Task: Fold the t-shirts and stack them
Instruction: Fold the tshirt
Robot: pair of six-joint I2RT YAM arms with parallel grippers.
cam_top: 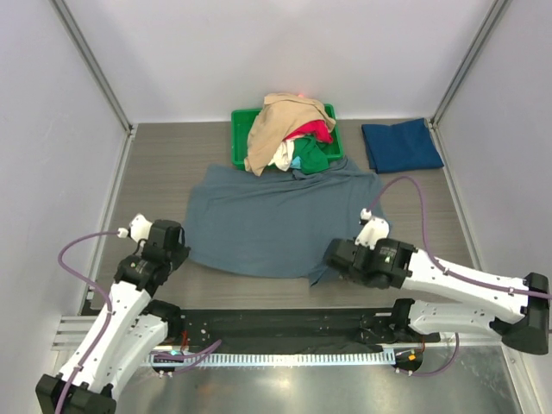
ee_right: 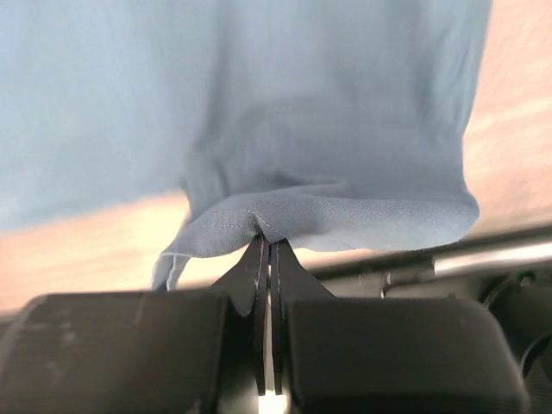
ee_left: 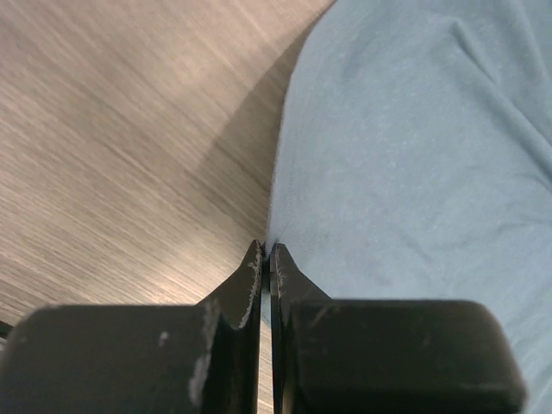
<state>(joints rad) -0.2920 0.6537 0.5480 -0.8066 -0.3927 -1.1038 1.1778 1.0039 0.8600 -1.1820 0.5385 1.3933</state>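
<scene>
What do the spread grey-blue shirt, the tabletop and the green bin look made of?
Grey-blue shirt: soft matte cloth, probably cotton knit; it creases, with a stitched hem. Tabletop: smooth wood-grain surface, likely laminate; fine streaks. Green bin: seemingly rigid plastic; straight moulded rim.

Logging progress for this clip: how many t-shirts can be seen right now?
6: a grey-blue one spread mid-table, a folded navy one at the far right, and tan, red, white and green ones heaped in the bin; others may be buried.
</scene>
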